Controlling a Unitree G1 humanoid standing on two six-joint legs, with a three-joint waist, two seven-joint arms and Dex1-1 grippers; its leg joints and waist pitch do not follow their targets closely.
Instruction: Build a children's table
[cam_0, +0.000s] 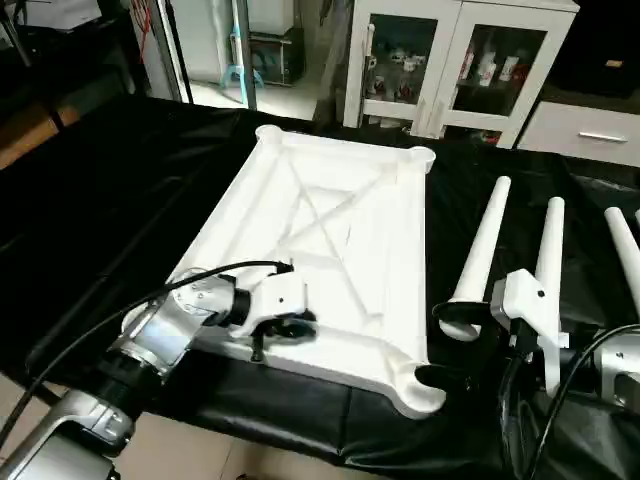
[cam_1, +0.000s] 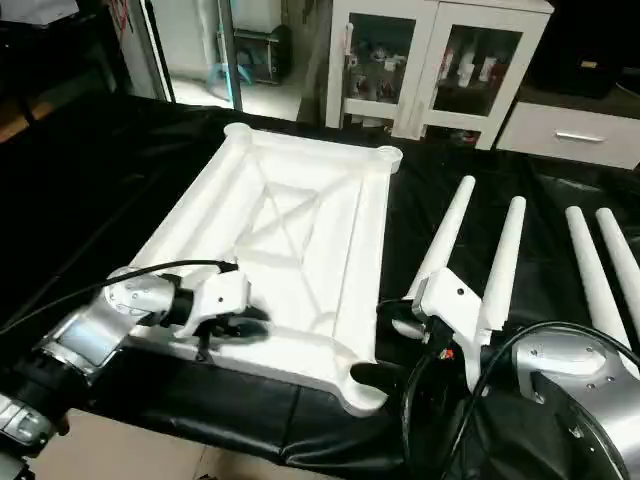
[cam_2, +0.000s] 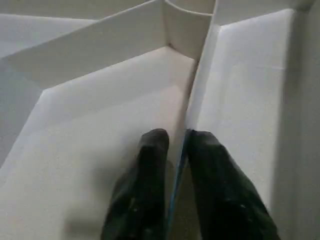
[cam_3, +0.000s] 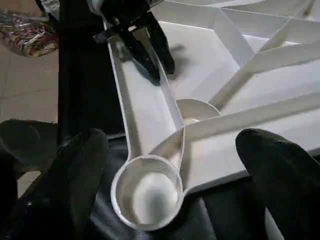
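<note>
Head views show the top (cam_0: 340, 260) upside down on the desk (cam_0: 120, 200), all sockets empty, four legs (cam_1: 500, 265) lying loose right of it: nothing fitted. Left fingers (cam_2: 155, 165) pinch the rib just inside its near rim; right fingers (cam_3: 280, 175) spread wide around the near-right socket (cam_3: 147, 192)

Silver forearms, white wrist housings, black cables; each tool (cam_1: 228, 330) two black fingers.
</note>
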